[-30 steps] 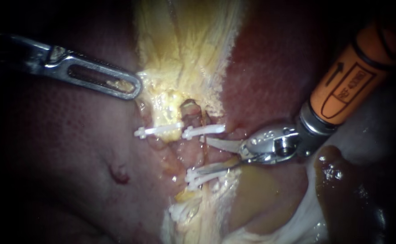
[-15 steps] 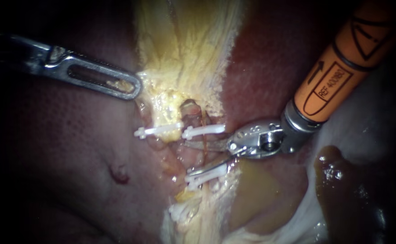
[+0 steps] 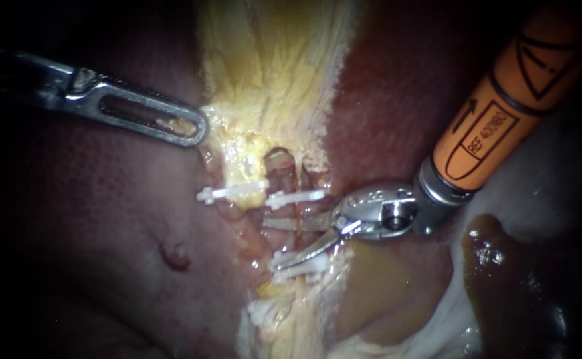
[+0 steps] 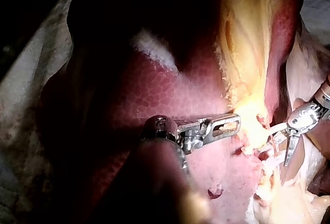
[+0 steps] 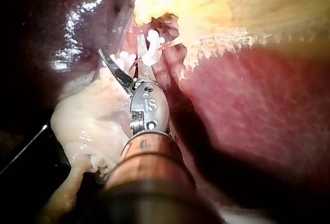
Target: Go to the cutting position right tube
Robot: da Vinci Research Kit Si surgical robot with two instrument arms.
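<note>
Right instrument advanced over the liver, jaws spread astride right tube between clips

**Right instrument advances toward the middle of the frame until its blades straddle the right tube**

In the endoscope view the right instrument has travelled from right of centre toward the middle. A second ago its blade tips stopped short of the right tube, already past the right ends of the clips. Now the upper blade reaches across the tube just beneath the upper clip. The lower blade has tilted steeper, down and to the left, and its tip lies at the lower clip. The orange shaft has come further in from the upper right. Over the last half second the blades dropped slightly in the frame.
</note>
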